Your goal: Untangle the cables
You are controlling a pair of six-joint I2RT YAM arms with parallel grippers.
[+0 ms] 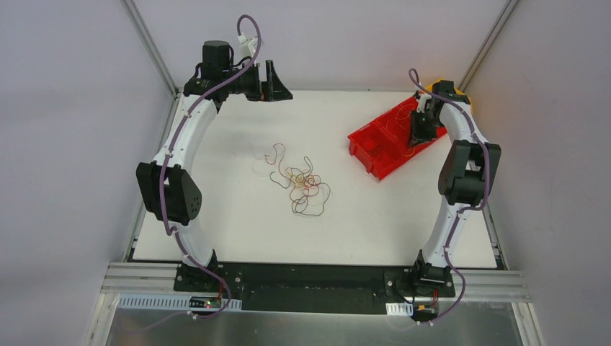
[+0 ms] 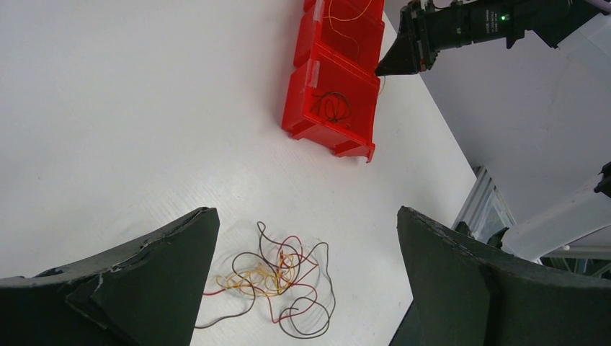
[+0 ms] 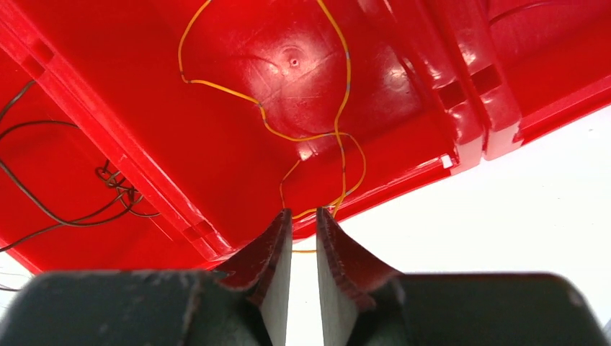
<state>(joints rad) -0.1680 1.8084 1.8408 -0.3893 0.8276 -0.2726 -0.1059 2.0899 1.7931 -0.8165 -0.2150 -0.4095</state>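
Left gripper (image 2: 306, 213) is raised near the far left of the table (image 1: 238, 231). Its fingers (image 2: 166, 274) are spread wide and grasp nothing. The left wrist view looks between the two fingers down onto the work surface.

The cables (image 1: 299, 184) lie loose on the table, somewhat left of centre and well apart from both grippers. They form one flat tangle of thin red, yellow-orange and dark wires in curly loops. Several loose ends trail out toward the far left of the bundle.

A red bin (image 1: 364, 140) sits at an angle on the far right of the table, clear of the tangle. It is divided into compartments. The end compartment nearest the tangle contains a small coil of dark wire (image 2: 333, 107). The next compartment contains a single yellow wire (image 3: 261, 107) lying in open curves on the floor of the compartment.

The right gripper (image 3: 304, 220) is positioned over the edge of the bin, at the compartment holding the yellow wire. Its jaws are nearly together, leaving only a narrow slit through which the white table shows. The yellow wire runs down to the fingertips, and a short length crosses the slit. The views do not show whether the pads pinch it.
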